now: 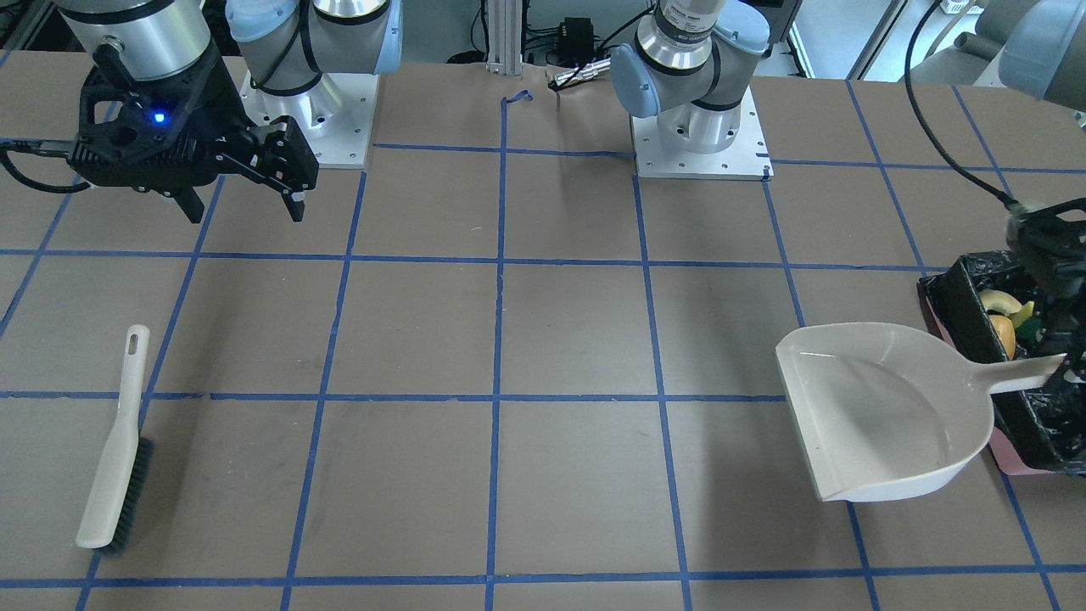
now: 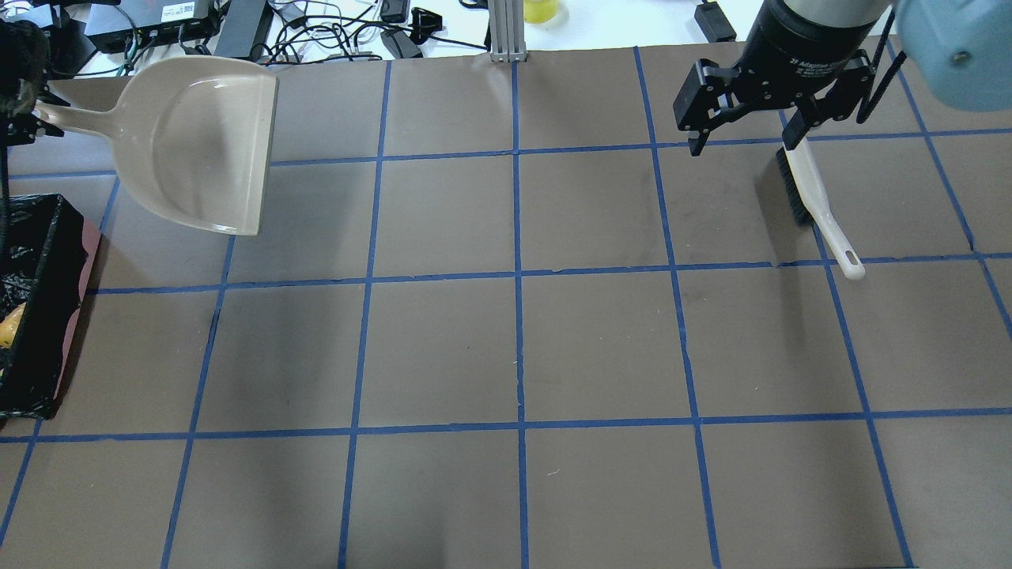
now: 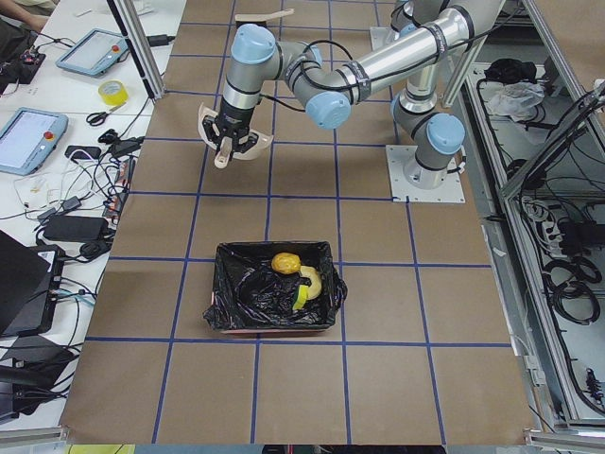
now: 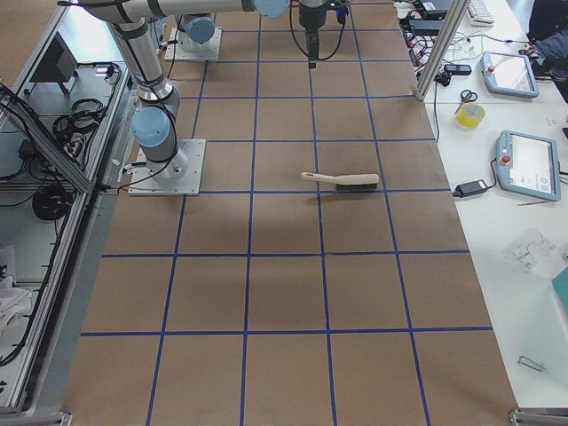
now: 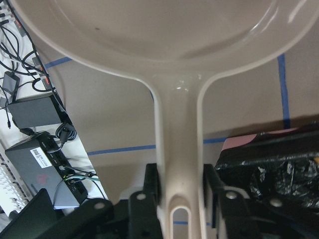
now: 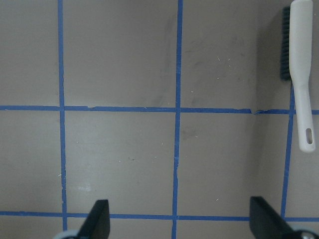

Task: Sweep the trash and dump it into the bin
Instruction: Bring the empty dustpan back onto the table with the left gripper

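Two steps of the job look done, going by how things lie.

- Brown paper-covered table with a blue tape grid [image 2: 443,348]: it carries everything below.
- Pink rectangular bin lined with a crinkled black bag [image 3: 236,284]: it sits at the table's left end, on your robot's left side.
- Beige plastic dustpan [image 1: 882,416]: bare inside, it appears raised off the paper just beside the bin. The left gripper [image 5: 180,189] is clamped on its handle.
- Right gripper [image 2: 742,148]: it hangs over the far right squares with the jaws apart and nothing between them.
- Beige hand brush with dark bristles [image 1: 114,450]: it lies flat on the table below that gripper, untouched.
- Trash [image 3: 286,263]: the golden-brown lump and yellow-green wedge rest inside the bag. I cannot make out the peel scraps.

Judgement: sweeping and dumping are finished. All you have left is setting the dustpan down and clearing the arms.

View notes:
- Only the left side camera shows you the bin's contents whole; the overhead clips them to a sliver at its edge.
- The left wrist camera shows the grip on the handle closest.
- The right side camera catches the brush but no bin.
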